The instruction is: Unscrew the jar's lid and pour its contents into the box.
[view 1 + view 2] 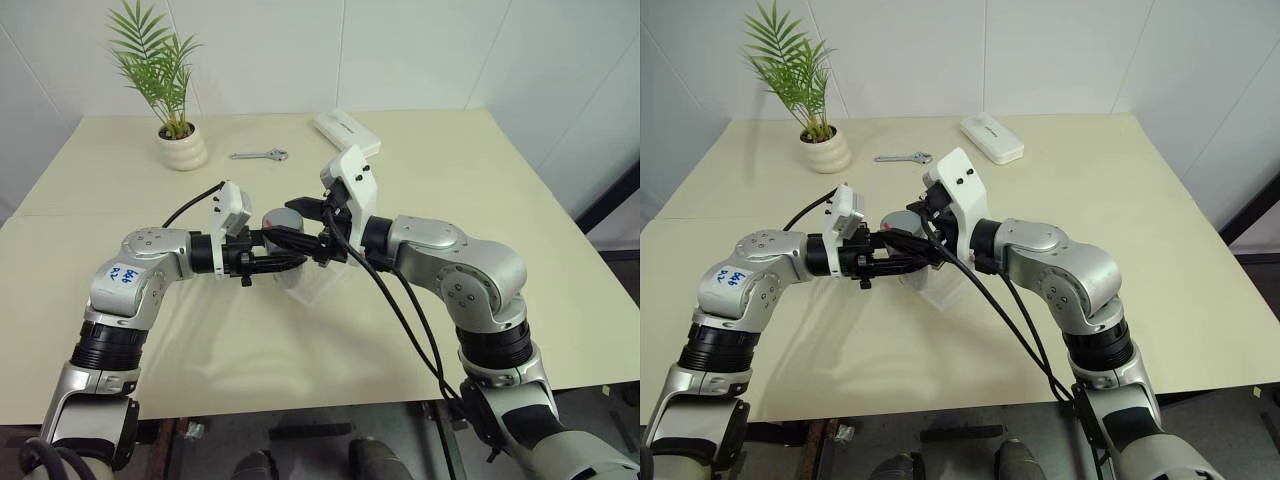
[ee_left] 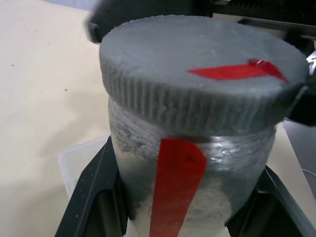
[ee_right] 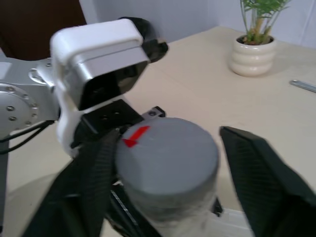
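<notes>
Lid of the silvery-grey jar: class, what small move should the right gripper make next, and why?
Probably close the right gripper on the round grey ribbed lid: its black fingers straddle the lid, one with a gap. The left gripper clamps the silvery-grey red-striped jar, so twisting could follow.

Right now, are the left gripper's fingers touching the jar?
Touching. The left wrist view shows the left gripper with both fingers pressed against the sides of the jar.
</notes>
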Tool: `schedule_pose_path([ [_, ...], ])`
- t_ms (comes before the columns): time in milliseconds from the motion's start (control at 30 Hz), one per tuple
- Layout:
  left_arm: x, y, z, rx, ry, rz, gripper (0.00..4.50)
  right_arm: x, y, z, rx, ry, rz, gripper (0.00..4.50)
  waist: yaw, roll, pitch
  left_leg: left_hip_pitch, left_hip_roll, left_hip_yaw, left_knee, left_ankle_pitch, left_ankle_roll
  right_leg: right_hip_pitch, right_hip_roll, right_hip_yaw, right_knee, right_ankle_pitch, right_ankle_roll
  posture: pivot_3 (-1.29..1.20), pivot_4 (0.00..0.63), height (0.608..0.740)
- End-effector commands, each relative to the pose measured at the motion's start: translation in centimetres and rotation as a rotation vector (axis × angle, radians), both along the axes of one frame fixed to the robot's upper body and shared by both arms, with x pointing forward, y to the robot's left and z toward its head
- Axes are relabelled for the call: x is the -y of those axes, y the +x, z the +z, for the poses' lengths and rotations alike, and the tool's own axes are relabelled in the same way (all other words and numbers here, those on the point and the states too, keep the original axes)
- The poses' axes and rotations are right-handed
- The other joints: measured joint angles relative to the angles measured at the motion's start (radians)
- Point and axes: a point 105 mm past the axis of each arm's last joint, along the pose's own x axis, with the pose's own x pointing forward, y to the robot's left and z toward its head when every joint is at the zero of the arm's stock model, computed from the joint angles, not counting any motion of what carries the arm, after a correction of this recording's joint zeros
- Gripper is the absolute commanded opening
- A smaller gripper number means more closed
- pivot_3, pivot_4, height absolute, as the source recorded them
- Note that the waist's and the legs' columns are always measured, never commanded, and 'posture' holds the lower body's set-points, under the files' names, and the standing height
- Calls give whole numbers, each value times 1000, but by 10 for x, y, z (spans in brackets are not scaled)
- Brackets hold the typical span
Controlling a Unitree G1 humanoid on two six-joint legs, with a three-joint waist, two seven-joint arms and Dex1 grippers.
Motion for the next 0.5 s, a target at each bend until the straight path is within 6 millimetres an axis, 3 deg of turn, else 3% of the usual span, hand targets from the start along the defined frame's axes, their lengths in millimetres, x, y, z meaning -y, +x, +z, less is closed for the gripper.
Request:
schedule_pose_path([
  [33,4,-2,17,76,-15,-26,1930,6,2,9,20,54,-13,2542,0,0,0,0,0,0,0,0,0,0,0,0,0,0,0,0,150,740],
  [267,3,-3,20,76,-21,-54,1930,11,-6,13,25,63,73,2542,0,0,0,0,0,0,-1,0,0,-1,0,0,0,0,0,0,150,740],
  [400,6,-14,32,118,-45,-243,1930,25,-40,21,83,-5,432,2542,7,0,0,-1,0,0,0,0,0,0,0,0,-1,0,0,0,150,740],
  [500,10,-16,34,143,-45,-324,1930,30,-41,18,90,-81,520,2542,6,1,1,-1,-1,0,1,0,0,0,0,0,-1,0,0,0,150,740],
])
